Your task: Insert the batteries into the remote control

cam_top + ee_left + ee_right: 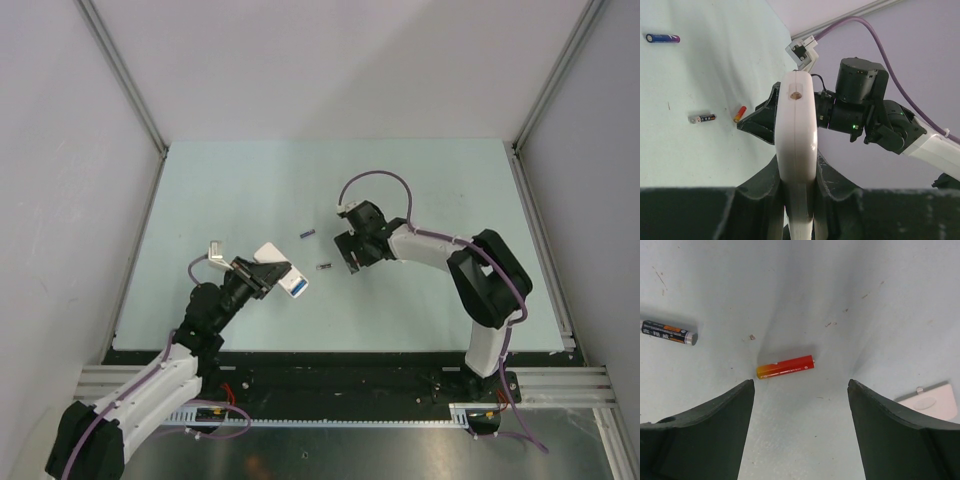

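Holding the remote control [796,125] edge-on above the table [700,165] in the left gripper [797,182], pinched tight on it. Hovering the right gripper [800,387] spread wide and empty, straddling the red battery [785,367] lying flat below. Nearby, dark grey battery [669,332]; farther off, blue battery [662,37]; by the right finger, white cover [930,401].

- Top camera: overhead, behind the bases, whole surface [250,200] seen.
- Left wrist: close, facing the right arm [860,87].
- Right wrist: close, downward; both wrists share red battery [785,367].
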Motion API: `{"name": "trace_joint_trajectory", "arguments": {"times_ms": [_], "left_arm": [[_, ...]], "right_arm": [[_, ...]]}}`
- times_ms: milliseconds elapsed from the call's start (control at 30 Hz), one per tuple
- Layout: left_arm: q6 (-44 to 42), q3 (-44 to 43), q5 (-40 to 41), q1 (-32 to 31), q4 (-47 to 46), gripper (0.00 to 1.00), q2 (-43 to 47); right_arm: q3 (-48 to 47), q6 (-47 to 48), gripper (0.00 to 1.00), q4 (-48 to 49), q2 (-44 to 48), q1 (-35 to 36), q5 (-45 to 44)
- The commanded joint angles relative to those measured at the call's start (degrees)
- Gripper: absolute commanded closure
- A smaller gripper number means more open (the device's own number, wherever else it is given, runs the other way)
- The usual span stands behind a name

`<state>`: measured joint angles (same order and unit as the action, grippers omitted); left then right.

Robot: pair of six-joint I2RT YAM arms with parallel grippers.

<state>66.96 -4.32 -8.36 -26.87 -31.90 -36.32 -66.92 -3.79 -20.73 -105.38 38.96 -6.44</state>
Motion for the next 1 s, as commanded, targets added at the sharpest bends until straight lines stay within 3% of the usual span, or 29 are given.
{"name": "trace_joint_trajectory", "arguments": {"times_ms": [0, 400, 967], "left_arm": [[-1.22, -2.71, -1.22, 0.07, -1.59, 1.00, 0.02], [-1.22, -2.45, -1.13, 0.51, -1.50, 1.00, -0.42], [-1.57, -2.54, -1.31, 0.86, -1.50, 1.00, -0.86]], "right_arm": [[-3.13, 1.33, 0.20, 0.78, -1.40, 0.41, 0.55], [-4.28, 1.51, 0.27, 1.22, -3.51, -0.46, 2.13], [-4.28, 1.42, 0.44, 1.57, -5.97, -2.22, 5.91]]}}
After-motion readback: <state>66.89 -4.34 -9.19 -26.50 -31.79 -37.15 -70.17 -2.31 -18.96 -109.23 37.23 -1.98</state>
